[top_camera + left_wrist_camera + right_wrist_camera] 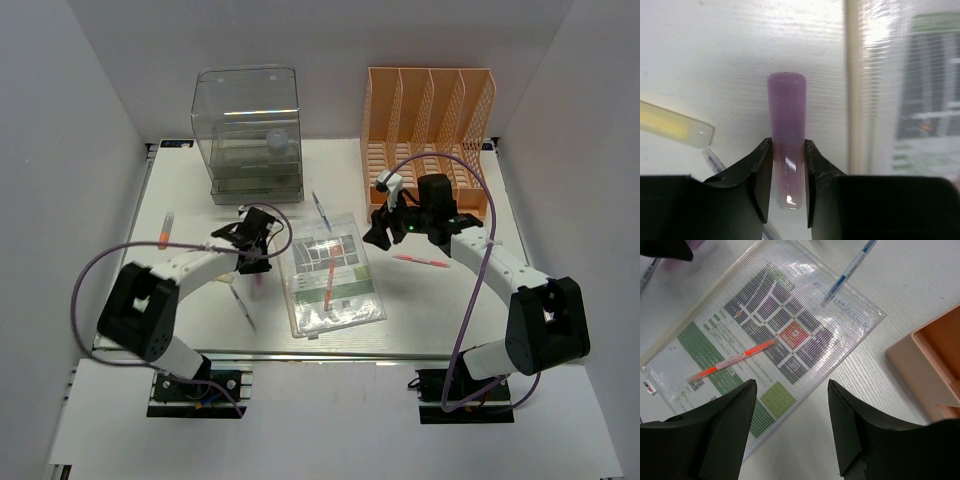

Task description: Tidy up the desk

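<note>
A: Left side?
B: Left gripper [788,155] is clamped on a purple marker [786,100], one finger on each side of the barrel, rounded end sticking out ahead. The marker is held just above the desk [420,310], beside the pouch's [330,272] left edge. A yellow marker [675,125] is near it, not touching.
A: Right?
B: Right gripper [792,385] has its jaws wide with nothing between them, hovering by the pouch's right side.
A: Desk layout?
B: The desk spans the cell ahead of both arm bases. Drawer box [248,130] back left, rack [430,120] back right, pouch in the middle. An orange pen [735,360] lies on the pouch, a blue pen [850,272] has its tip on the pouch's edge, and a pink pen [420,261] is on bare desk beside the right arm.
</note>
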